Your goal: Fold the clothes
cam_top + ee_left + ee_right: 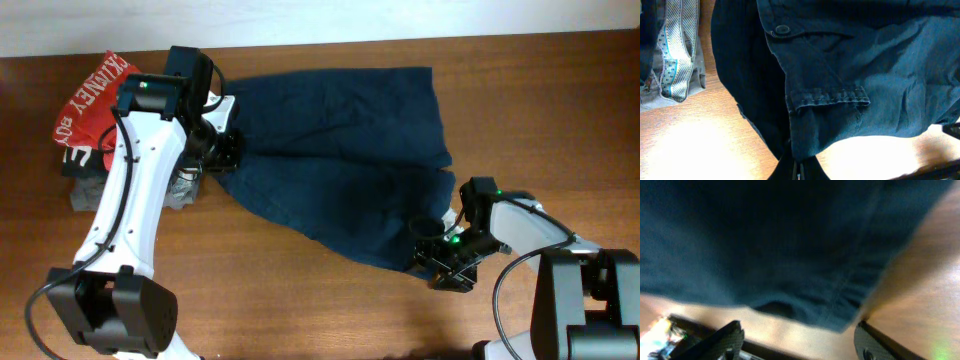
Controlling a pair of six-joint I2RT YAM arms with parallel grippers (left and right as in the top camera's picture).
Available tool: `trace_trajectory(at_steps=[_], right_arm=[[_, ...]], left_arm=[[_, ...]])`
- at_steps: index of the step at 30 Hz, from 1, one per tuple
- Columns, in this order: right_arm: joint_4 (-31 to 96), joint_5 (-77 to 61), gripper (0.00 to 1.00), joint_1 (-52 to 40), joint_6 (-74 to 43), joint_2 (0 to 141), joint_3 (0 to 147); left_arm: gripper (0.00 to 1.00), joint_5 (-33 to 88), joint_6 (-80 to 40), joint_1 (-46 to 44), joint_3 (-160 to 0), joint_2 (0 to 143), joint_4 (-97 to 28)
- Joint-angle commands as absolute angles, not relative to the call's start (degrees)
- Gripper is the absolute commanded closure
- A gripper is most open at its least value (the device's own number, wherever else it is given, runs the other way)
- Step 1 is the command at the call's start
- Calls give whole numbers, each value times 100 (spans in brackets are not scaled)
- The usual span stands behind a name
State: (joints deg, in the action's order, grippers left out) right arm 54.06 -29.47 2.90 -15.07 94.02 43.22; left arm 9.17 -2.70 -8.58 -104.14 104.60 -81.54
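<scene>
Left gripper (799,169) clamps the clothes (340,150) — only jaw tips pinching the cloth's edge. Right gripper (797,330) stands wide; blurred hem (805,312) just ahead — contact unclear.

Overhead view: one wooden worktop (300,310) carrying three garments, namely one dark navy-blue garment (340,180), one red garment with white lettering (92,100) and one grey folded garment (85,195). Two robot arms are present, one left arm (130,200) and one right arm (565,290), each ending in one gripper: left gripper (228,160), right gripper (445,262). The left wrist view shows one button (782,29) on the navy cloth.
</scene>
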Motion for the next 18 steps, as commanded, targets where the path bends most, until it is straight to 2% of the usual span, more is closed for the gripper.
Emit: trace_trajectory(at_steps=[1,3,5,7,8,9,15,18], right_arm=[[4923,-3304,23,261,-2213,9400,3983],[4617,-3271,25,266,-2327,9400,3854],[4418,-3258,37,266,-2355,9400,3804],[4405,-3258,55,266,-2414,9400,3806],[4403,-3253,69,268,-2412,9400,3815],[4405,-3208,79,274,-2410,9400,3833],[4646,-2766,96,276,-2368,9338,4097],[5017,-2622,96,276,-1896,9039,4477]], left_arm=[[98,963,-301,-808,-10420,10449,-8132],[98,963,-301,-808,-10420,10449,-8149],[98,963,-301,-808,-10420,10449,-8167],[98,963,-301,-808,-10420,10449,-8169],[98,963,-301,-808,-10420,10449,-8169],[98,963,-301,-808,-10420,10449,-8167],[98,963,-301,-808,-10420,10449,-8193],[100,963,-301,-808,-10420,10449,-8285]])
